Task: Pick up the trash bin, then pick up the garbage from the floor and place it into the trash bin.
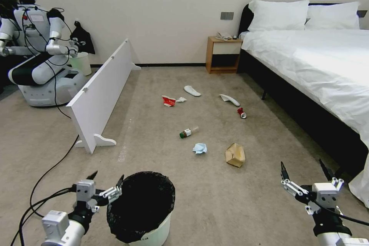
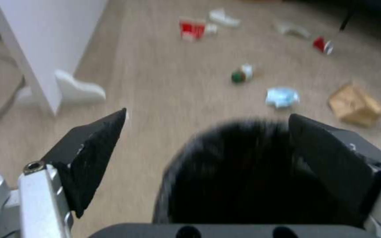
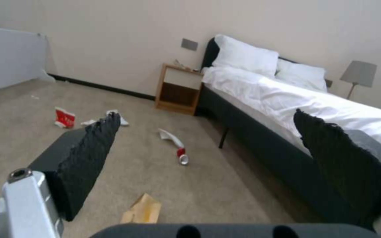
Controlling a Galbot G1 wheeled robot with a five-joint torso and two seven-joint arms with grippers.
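Observation:
The trash bin [image 1: 140,207], white with a black bag over its rim, stands on the carpet just in front of me. My left gripper [image 1: 108,178] is open at the bin's left rim, one finger right by the bag's edge; in the left wrist view the trash bin [image 2: 239,172] lies low between the spread fingers of the left gripper [image 2: 207,114]. My right gripper [image 1: 301,169] hangs open above bare carpet near the bed. Garbage lies ahead: brown paper bag [image 1: 235,155], blue tissue [image 1: 200,148], bottle [image 1: 188,132], red can [image 1: 241,113], crushed cup [image 1: 168,101], two slippers [image 1: 191,90] [image 1: 230,100].
A white panel [image 1: 102,96] stands on edge at the left, with another robot [image 1: 38,46] and a pale bin [image 1: 81,62] behind it. Black cables [image 1: 46,177] trail over the floor at my left. The bed [image 1: 319,69] fills the right side; a nightstand [image 1: 222,54] stands at the wall.

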